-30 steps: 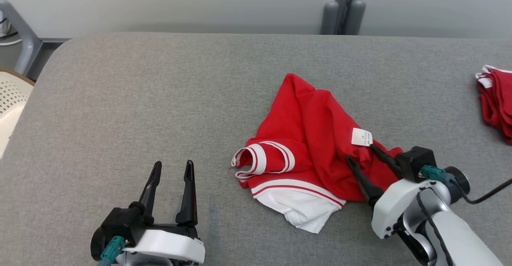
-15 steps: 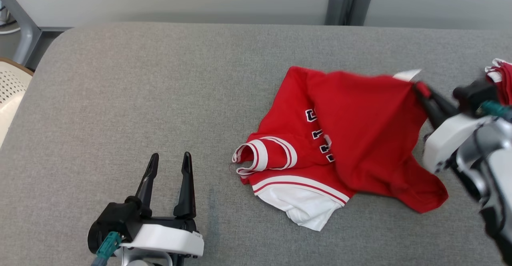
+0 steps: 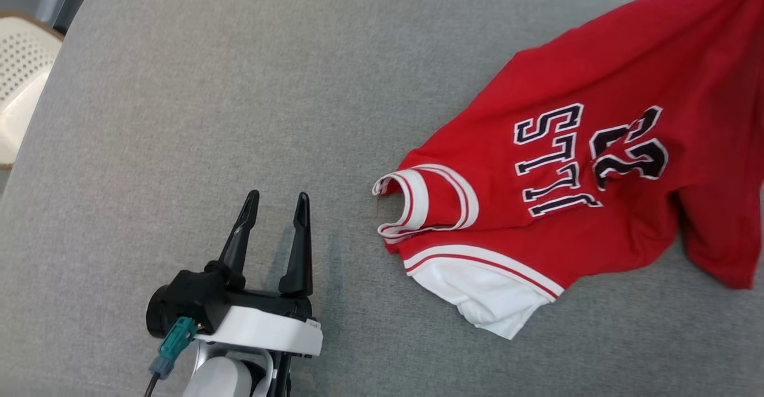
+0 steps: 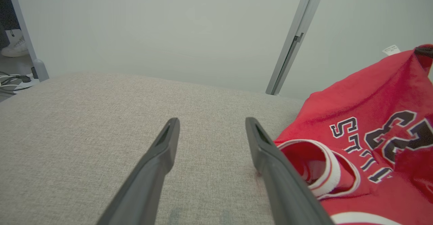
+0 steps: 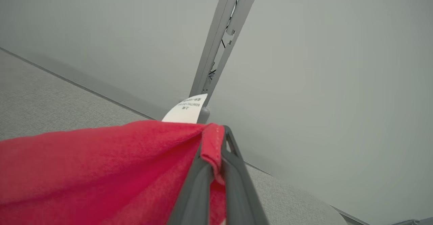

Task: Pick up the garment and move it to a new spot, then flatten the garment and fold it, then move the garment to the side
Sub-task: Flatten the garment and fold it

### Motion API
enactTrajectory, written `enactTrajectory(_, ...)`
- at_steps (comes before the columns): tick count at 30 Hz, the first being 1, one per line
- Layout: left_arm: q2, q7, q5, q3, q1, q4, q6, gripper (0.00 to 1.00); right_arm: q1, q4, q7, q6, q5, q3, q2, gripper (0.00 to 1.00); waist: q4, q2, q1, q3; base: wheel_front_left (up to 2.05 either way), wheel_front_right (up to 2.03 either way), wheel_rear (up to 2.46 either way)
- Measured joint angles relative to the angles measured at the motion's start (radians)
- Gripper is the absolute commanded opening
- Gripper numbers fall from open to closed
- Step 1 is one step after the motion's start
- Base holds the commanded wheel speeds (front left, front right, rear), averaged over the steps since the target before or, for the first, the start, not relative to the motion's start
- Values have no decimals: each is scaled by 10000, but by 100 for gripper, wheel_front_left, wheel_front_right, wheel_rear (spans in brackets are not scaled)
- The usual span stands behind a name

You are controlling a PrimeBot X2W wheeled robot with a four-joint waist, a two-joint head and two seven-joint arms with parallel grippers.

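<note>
Garment [image 3: 537,206] lies partly on the grey table [image 3: 239,86], far right corner raised. Right gripper [image 5: 213,140] grasps that corner; left gripper [image 3: 278,195] stands released, near left

Soft red cloth garment [image 3: 597,68], coarse grey woven tabletop [image 3: 239,86], matt dark plastic fingers [image 4: 159,162]

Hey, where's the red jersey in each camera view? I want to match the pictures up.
Head view: the jersey lies across the right side, collar toward the middle, one corner rising to the top right.
Left wrist view: the jersey is at the right edge, beside the open left gripper.
Right wrist view: the jersey is at the lower left, its edge pinched in the right gripper.
Shared landmark: the grey padded surface underneath.
</note>
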Motion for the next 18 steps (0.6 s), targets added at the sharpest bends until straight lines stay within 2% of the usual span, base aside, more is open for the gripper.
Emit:
enactTrajectory(4,0,-2,-33,-249,-266,-36,-8,100,-795,941,-128,0,-222,623,-194,0,337,0,1,394,0,0,0)
enactTrajectory(5,0,0,-48,-305,-327,-44,-6,100,-987,1135,-242,0,-311,767,-265,6,424,0,1,488,0,0,0)
enactTrajectory(7,-2,0,-75,-430,-441,-50,10,100,-1381,1563,-477,0,-552,1047,-424,31,589,0,1,663,0,0,0)
enactTrajectory(9,0,-2,-88,-535,-518,-44,35,100,-1662,1971,-779,0,-658,1269,-527,47,763,0,0,809,0,0,0)
enactTrajectory(10,-4,0,-88,-585,-534,-38,38,100,-1802,2186,-874,0,-681,1319,-531,62,844,0,0,875,0,0,0)
enactTrajectory(11,-2,-2,-88,-617,-540,-36,42,100,-1958,2399,-917,0,-738,1358,-533,91,912,0,1,938,0,0,0)
enactTrajectory(12,2,0,-88,-635,-547,-23,50,100,-2110,2573,-1030,0,-796,1384,-543,100,969,0,1,1000,0,0,0)
enactTrajectory(18,0,-2,-86,-627,-647,33,98,100,-3228,3695,-1766,0,-1356,1147,-410,100,1048,0,0,1250,0,0,0)
